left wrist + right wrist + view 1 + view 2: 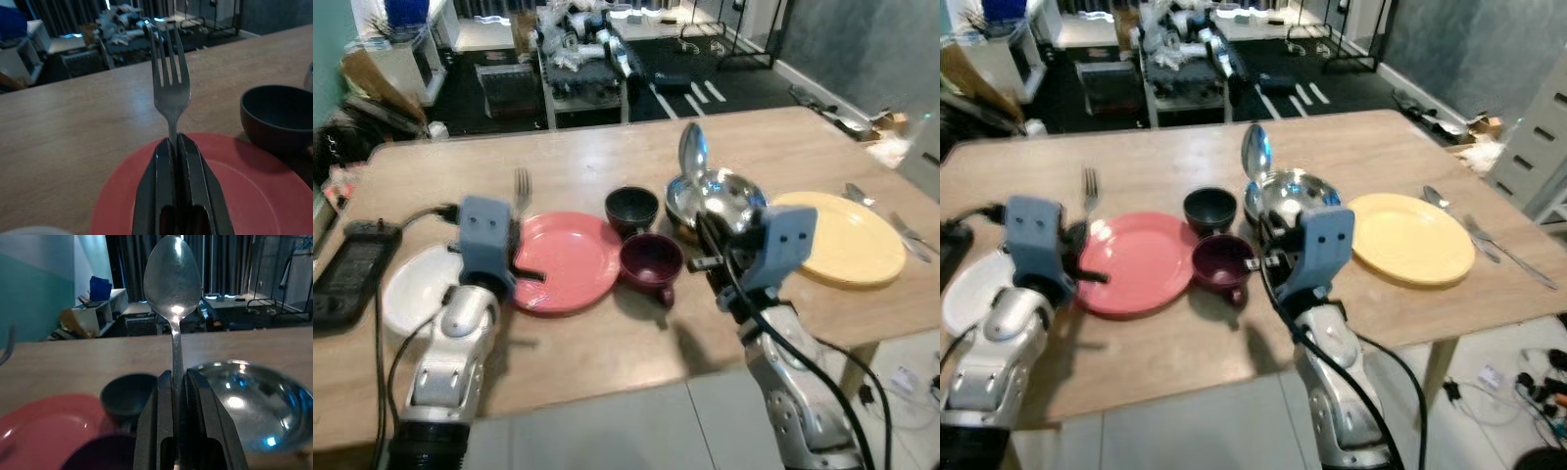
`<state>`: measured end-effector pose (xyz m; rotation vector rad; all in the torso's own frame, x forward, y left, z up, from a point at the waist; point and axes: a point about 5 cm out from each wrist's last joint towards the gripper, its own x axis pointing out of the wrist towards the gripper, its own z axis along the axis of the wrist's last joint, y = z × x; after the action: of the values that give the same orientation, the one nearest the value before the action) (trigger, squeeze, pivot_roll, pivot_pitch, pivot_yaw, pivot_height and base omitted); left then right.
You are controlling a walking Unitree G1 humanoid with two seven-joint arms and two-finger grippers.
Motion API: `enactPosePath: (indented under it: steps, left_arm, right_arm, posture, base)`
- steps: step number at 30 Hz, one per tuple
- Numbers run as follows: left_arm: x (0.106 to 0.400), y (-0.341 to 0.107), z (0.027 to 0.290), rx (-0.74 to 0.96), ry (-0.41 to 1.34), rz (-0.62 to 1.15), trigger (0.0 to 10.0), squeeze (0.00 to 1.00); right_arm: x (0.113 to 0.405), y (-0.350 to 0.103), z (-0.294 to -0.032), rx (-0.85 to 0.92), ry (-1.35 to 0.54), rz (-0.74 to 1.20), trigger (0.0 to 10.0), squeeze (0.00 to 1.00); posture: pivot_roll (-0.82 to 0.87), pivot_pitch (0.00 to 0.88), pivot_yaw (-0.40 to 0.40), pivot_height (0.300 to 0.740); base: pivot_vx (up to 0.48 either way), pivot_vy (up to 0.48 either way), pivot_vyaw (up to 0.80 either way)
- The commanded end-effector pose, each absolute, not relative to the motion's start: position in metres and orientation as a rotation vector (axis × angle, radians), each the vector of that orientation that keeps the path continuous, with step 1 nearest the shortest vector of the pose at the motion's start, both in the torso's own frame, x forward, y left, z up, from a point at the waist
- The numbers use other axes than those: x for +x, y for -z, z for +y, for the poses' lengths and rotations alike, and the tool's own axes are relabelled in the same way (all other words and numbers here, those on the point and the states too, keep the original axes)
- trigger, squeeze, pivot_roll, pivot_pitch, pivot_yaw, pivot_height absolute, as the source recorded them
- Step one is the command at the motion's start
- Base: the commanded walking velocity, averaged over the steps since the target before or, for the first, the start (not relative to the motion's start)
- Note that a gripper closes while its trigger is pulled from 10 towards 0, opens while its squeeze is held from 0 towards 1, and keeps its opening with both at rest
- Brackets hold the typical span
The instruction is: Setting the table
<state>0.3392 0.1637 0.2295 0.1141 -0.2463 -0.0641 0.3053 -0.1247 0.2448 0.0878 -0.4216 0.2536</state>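
My left gripper [177, 143] is shut on the handle of a silver fork [168, 83], held tines up over the near left rim of the pink plate [570, 259]. My right gripper [178, 377] is shut on a silver spoon [172, 276], held upright with its bowl up, just in front of the steel bowl [729, 191]. A dark bowl [631, 208] and a maroon cup [651, 259] stand between the pink plate and the steel bowl. A yellow plate [847, 237] lies at the right.
A white plate [416, 284] lies left of the pink plate, beside a black handheld device [347, 269] with a cable. More cutlery [901, 230] lies right of the yellow plate near the table edge. Cluttered shelves and a cart stand beyond the wooden table [587, 157].
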Motion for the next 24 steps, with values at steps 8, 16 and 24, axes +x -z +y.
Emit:
enactPosePath:
  steps: [8, 16, 24]
  left_arm:
    - [0.338, -0.225, 0.174, 0.115, 0.038, -0.215, 10.0, 0.00]
    - [0.341, -0.226, 0.178, 0.107, 0.036, -0.202, 10.0, 0.00]
    - [0.352, -0.232, 0.178, 0.003, 0.118, -0.155, 10.0, 0.00]
  right_arm:
    - [0.299, -0.239, -0.105, 0.117, -0.337, -0.396, 10.0, 0.00]
    - [0.298, -0.230, -0.083, 0.160, -0.365, -0.332, 10.0, 0.00]
    - [0.308, -0.206, -0.061, 0.098, -0.377, -0.210, 10.0, 0.00]
  posture:
    - [0.07, 0.130, 0.077, 0.740]
    - [0.07, 0.137, 0.080, 0.740]
    - [0.08, 0.163, 0.077, 0.740]
  base:
    - [0.000, 0.000, 0.00]
    - [0.000, 0.000, 0.00]
    - [0.000, 0.000, 0.00]
